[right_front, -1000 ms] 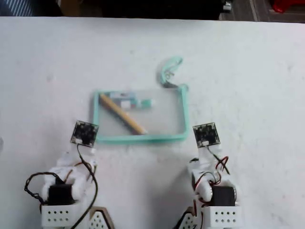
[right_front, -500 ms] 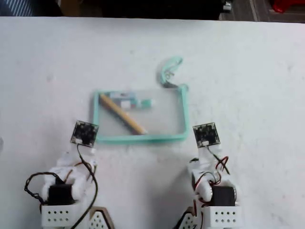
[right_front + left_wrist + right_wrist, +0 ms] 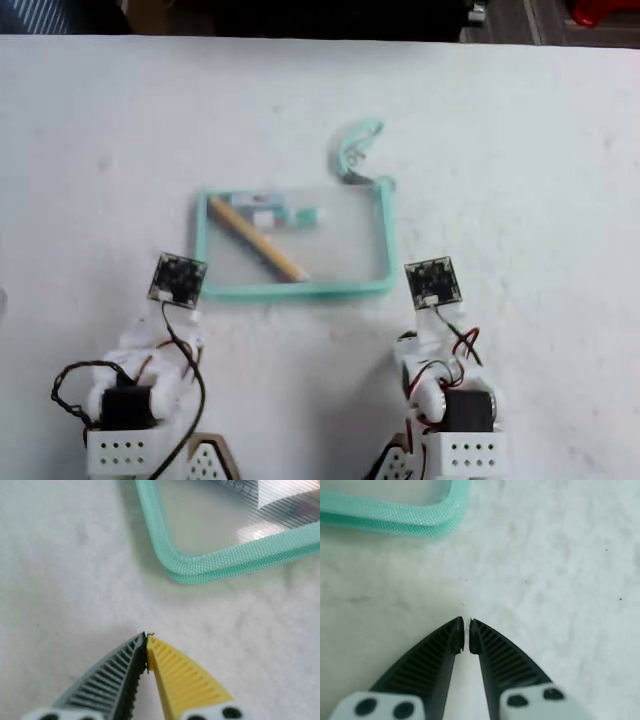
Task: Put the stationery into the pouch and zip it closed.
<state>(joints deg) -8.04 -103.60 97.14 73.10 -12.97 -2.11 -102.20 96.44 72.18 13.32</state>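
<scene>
Pouch (image 3: 290,291): clear face with a teal border, lying flat near mid-table (image 3: 520,150), long sides across the high view.
Inside the border: a yellow pencil (image 3: 258,240) on a diagonal, and a small teal-and-white item (image 3: 280,214) along the far edge. Cannot tell what that item is.
A teal loop strap (image 3: 355,148) trails off the pouch's far right corner onto the table.
Zip open or closed: cannot tell.

Left gripper (image 3: 146,641): one grey finger and one yellow finger (image 3: 185,680), tips pressed together with nothing between them. It sits low over bare table. The rounded near-left corner of the pouch (image 3: 175,570) lies just ahead of the tips, apart from them and not touching.

Right gripper (image 3: 466,628): two black fingers (image 3: 427,665), tips drawn in to a hairline slit, holding nothing. It is also low over bare table. The near-right corner of the pouch (image 3: 420,520) lies ahead and off to one side, clearly apart from the tips.

In the high view both arms are at the near table edge, one at each near corner of the pouch.
</scene>
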